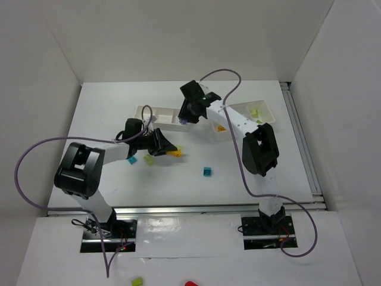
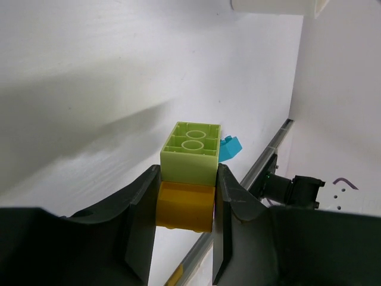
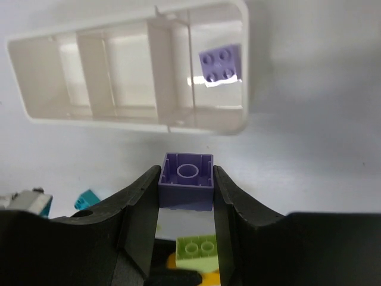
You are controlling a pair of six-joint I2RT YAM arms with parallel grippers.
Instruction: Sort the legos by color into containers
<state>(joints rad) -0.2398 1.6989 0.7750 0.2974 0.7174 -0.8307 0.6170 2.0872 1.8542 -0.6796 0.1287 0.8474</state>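
Progress looks early, mate: your right jaws pinch a purple brick [image 3: 186, 180] near the tray [image 3: 202, 119] holding another purple one [image 3: 221, 64], left jaws clamp a lime-on-yellow stack [image 2: 189, 167], cyan bricks [image 1: 207, 171] sit loose on the surface [image 1: 268, 173].

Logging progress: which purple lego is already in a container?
The studs-up purple lego in the tray's end compartment; the other purple lego is clamped in the right hand.

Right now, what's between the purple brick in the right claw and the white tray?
Nothing. Right wrist view shows only bare table between the held purple brick and the tray wall.
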